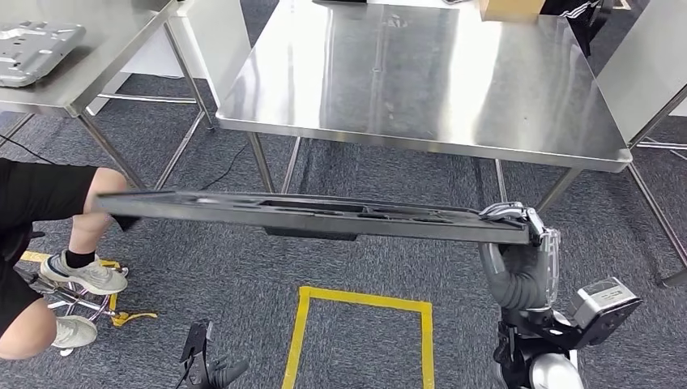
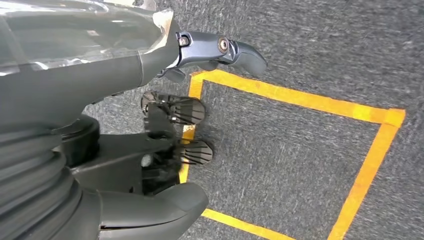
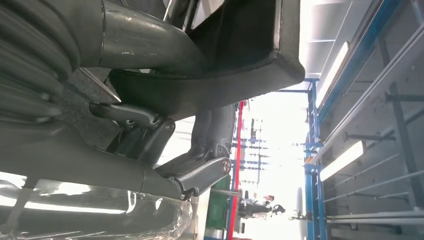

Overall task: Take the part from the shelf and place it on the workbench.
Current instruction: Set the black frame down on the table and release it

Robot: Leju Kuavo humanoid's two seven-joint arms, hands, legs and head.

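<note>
One long black flat plastic part [image 1: 308,212] hangs level in the head view, before the near edge of the steel bench [image 1: 421,89], grasped at one end by the right hand [image 1: 518,223]. Left wrist view: the left hand [image 2: 220,50] hangs loose, holding nothing. Right wrist view: fingers [image 3: 200,167] wrap the part's edge; gripped at one end only, it may tilt and slip.

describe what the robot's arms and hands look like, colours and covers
The right hand has dark grey fingers under a clear plastic wrap, on a grey ribbed wrist cover with a silver, black-jointed arm below. The left hand shows the same: glossy clear wrap, grey ribbed cover, thick grey thumb, darker fingers with metal pins.
</note>
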